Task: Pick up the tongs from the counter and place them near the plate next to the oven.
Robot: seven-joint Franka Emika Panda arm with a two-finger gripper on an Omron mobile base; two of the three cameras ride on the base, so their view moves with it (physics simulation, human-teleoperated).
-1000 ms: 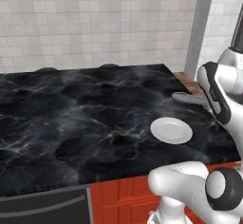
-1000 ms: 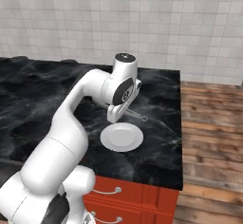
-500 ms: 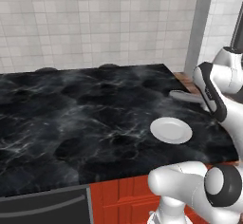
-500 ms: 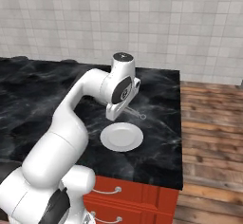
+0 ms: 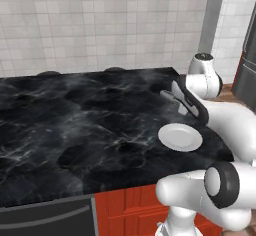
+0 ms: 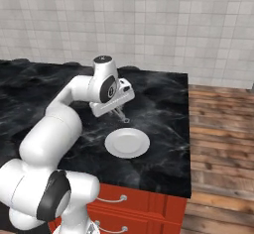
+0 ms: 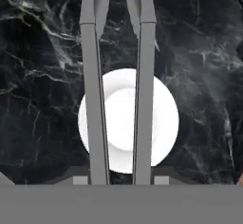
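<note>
The gripper (image 7: 119,178), closed on the tongs (image 7: 144,95), holds them above the counter (image 7: 42,66), over the plate (image 7: 163,118).

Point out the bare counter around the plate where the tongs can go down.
The counter lies bare left of the plate, a wide black stretch back to the tiled wall. A narrower strip runs between plate and front edge. It is crowded behind the plate, where the hand holds the tongs.
</note>
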